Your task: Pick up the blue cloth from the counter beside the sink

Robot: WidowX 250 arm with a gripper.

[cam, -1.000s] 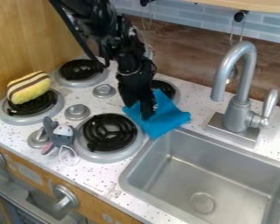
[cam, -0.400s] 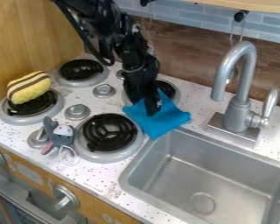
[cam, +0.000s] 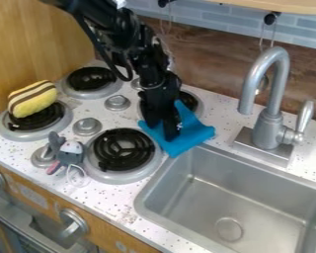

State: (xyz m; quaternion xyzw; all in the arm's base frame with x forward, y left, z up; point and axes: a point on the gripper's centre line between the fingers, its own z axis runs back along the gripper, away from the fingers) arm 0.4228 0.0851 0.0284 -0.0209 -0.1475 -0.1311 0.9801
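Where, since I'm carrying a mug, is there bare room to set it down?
Inside the sink, or on the counter between the blue cloth and faucet. It's crowded around the gripper at the cloth, and leftward, where the mouse toy and yellow striped plush sit.

Open space above sink (cam: 217, 202); faucet (cam: 269, 118) blocks rear.

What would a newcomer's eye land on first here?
Probably the bright blue cloth by the sink's far left corner, with the black gripper down at it. Next, likely the yellow, brown-striped plush on the leftmost burner, and the tall grey faucet behind the sink.
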